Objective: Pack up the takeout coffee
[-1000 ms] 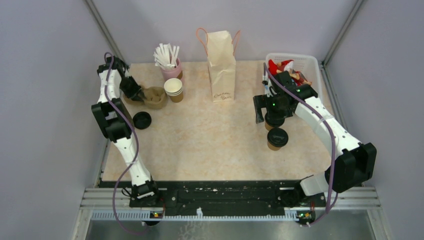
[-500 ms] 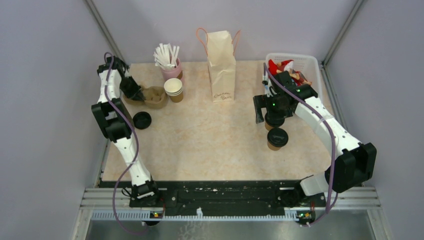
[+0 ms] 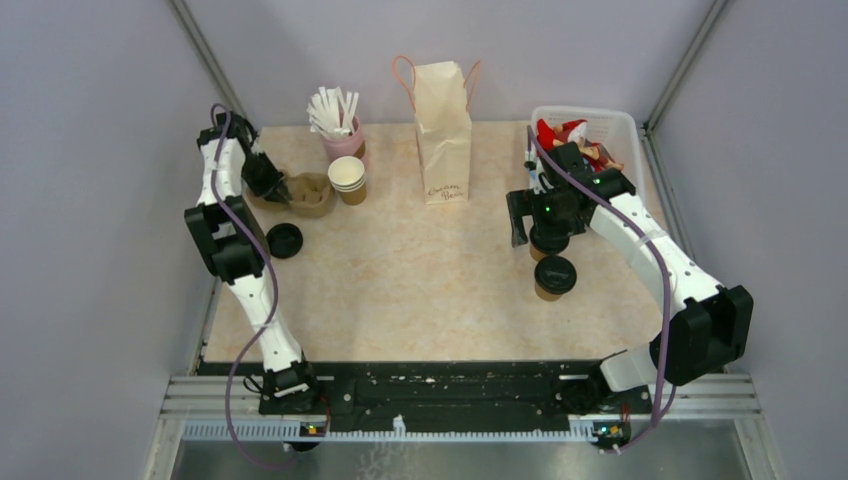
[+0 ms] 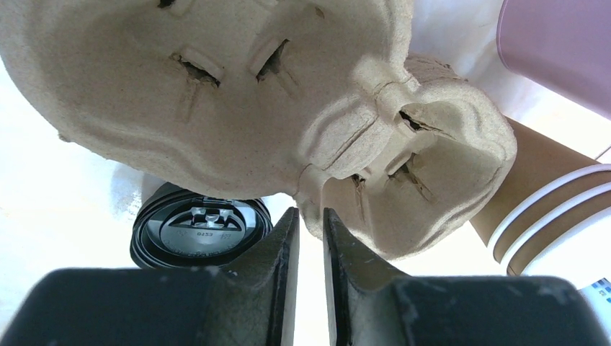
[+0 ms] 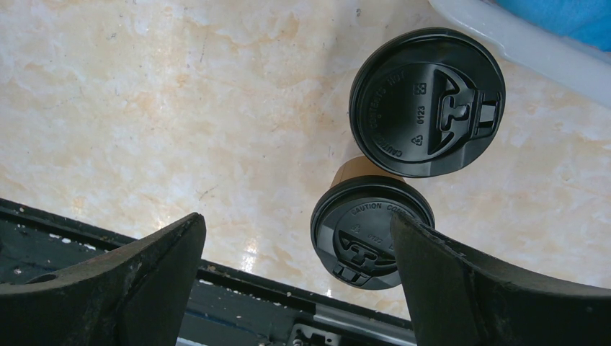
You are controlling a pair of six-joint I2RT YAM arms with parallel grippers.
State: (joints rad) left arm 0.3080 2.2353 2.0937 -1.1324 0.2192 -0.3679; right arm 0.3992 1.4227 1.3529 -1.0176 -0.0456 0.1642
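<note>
Two takeout coffee cups with black lids stand at the right: one [image 3: 555, 275] in the open, the other [image 3: 545, 243] under my right gripper [image 3: 543, 222]. The right wrist view shows both lids [image 5: 426, 102] [image 5: 372, 231]. My right gripper [image 5: 295, 220] hangs above them, open wide, and one fingertip overlaps the nearer lid. At the far left my left gripper [image 3: 278, 188] [image 4: 308, 213] is closing on the rim of a pulp cup carrier [image 3: 308, 193] [image 4: 238, 94]. The paper bag [image 3: 443, 130] stands upright at the back centre.
A small stack of black lids [image 3: 284, 240] [image 4: 200, 234] lies near the carrier. A stack of lidless cups [image 3: 347, 178] [image 4: 547, 216] and a pink cup of straws [image 3: 342, 135] [image 4: 562, 50] stand beside it. A white basket [image 3: 620, 115] with red items sits at the back right.
The left gripper has closed slightly at the carrier, which stays in place. The right arm and both cups have not moved.
</note>
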